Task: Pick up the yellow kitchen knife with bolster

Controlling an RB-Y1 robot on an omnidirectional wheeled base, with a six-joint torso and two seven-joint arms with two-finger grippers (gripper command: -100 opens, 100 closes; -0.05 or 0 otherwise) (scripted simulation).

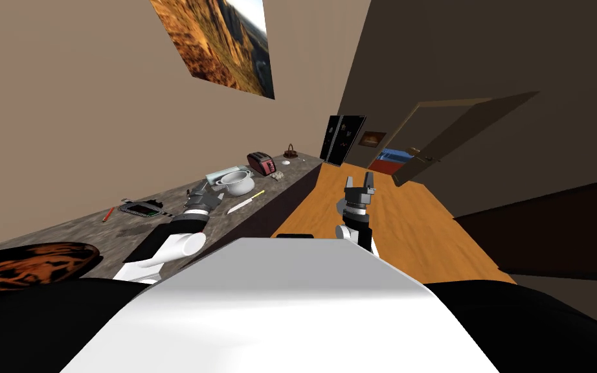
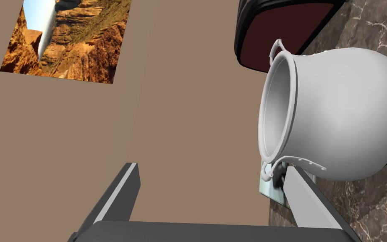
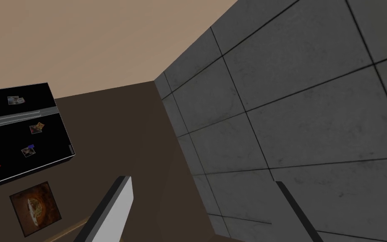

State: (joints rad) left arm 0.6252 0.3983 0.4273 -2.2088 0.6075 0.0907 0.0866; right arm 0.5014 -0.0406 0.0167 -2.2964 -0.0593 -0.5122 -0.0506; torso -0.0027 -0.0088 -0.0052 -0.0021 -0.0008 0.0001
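Observation:
The knife (image 1: 245,203) lies flat on the grey stone counter (image 1: 122,236) near its front edge, with a yellow handle at the far end and a pale blade pointing back toward me. My left gripper (image 1: 203,190) hovers over the counter just left of the knife and short of a white pot (image 1: 237,183). In the left wrist view, the left gripper (image 2: 213,189) is open with nothing between its fingers (image 2: 121,191), and the white pot (image 2: 335,113) sits beside one finger. My right gripper (image 1: 360,188) is held up over the wooden floor, and the right gripper (image 3: 205,210) is open and empty.
On the counter past the pot stand a dark red toaster (image 1: 261,163), a pale flat tray (image 1: 221,175) and a small basket (image 1: 290,153). A red pen (image 1: 107,214) and a dark flat device (image 1: 140,208) lie to the left. A black fridge (image 1: 342,139) stands at the counter's end, near an open door (image 1: 439,146).

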